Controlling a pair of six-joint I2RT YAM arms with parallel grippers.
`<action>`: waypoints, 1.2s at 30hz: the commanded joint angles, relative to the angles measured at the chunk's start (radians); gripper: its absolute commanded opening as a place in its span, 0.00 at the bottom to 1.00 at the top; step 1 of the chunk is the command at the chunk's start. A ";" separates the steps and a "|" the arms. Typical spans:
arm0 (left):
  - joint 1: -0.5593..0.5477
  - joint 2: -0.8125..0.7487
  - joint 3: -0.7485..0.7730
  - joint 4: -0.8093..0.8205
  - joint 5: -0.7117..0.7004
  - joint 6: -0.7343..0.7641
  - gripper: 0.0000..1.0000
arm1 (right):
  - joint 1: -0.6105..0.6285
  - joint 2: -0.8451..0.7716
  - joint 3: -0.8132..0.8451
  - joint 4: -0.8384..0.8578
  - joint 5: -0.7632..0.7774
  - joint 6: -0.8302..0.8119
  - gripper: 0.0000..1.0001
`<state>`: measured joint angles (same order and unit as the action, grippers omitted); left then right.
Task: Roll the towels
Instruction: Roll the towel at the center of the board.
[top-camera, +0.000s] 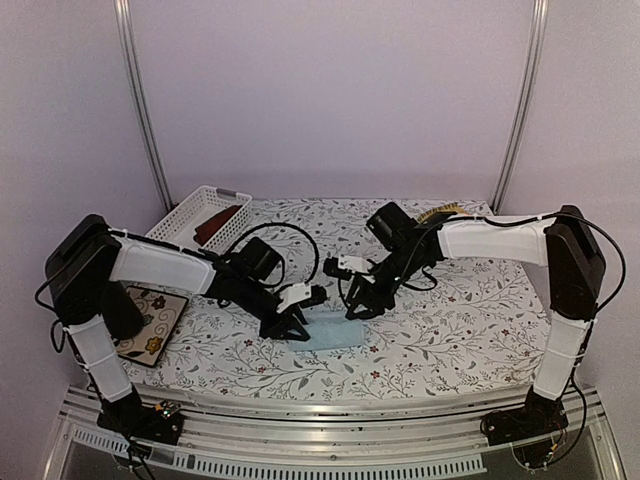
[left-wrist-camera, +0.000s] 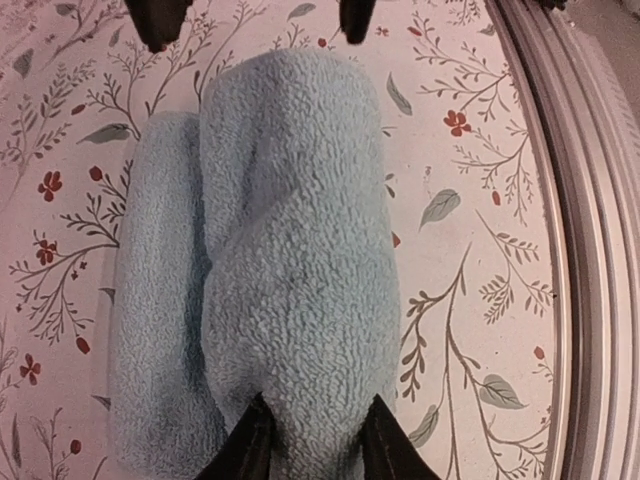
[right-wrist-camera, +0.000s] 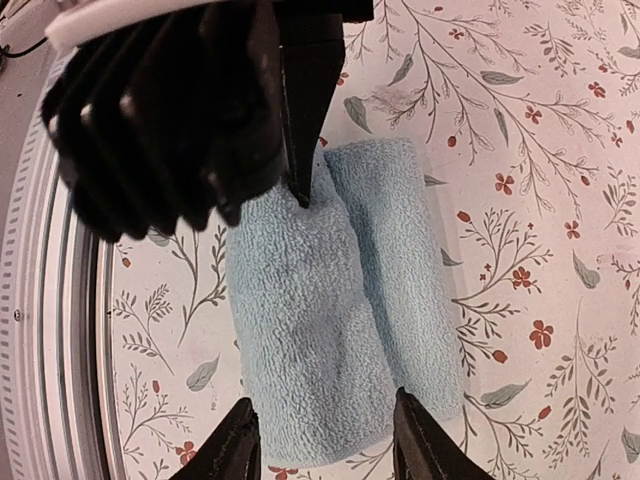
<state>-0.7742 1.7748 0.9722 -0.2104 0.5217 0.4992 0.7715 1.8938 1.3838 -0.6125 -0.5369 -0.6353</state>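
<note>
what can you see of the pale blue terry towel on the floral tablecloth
The pale blue terry towel is looped cloth, doubled into a long narrow bundle: a taller fold with a lower one alongside. It lies on the floral tablecloth near its front edge. The left gripper pinches one end of the taller fold; the right gripper stands open astride the other end.

Plain pale lilac walls (top-camera: 340, 90) closed in the back and both sides, with two slanting metal poles (top-camera: 145, 110) against them. A white floral cloth (top-camera: 430, 340) covered the table, its near edge a ribbed aluminium rail (top-camera: 330, 440). The light was soft and even.
</note>
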 joint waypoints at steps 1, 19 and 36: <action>0.055 0.064 0.062 -0.118 0.135 -0.052 0.29 | -0.031 -0.062 -0.040 0.006 -0.004 0.024 0.46; 0.214 0.410 0.371 -0.369 0.445 -0.219 0.35 | -0.020 -0.286 -0.267 0.197 0.120 -0.044 0.46; 0.217 0.497 0.408 -0.414 0.451 -0.284 0.36 | 0.268 -0.128 -0.360 0.509 0.631 -0.212 0.48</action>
<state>-0.5552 2.2276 1.3922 -0.5915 1.0554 0.2337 1.0054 1.7248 1.0431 -0.1898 -0.0437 -0.8177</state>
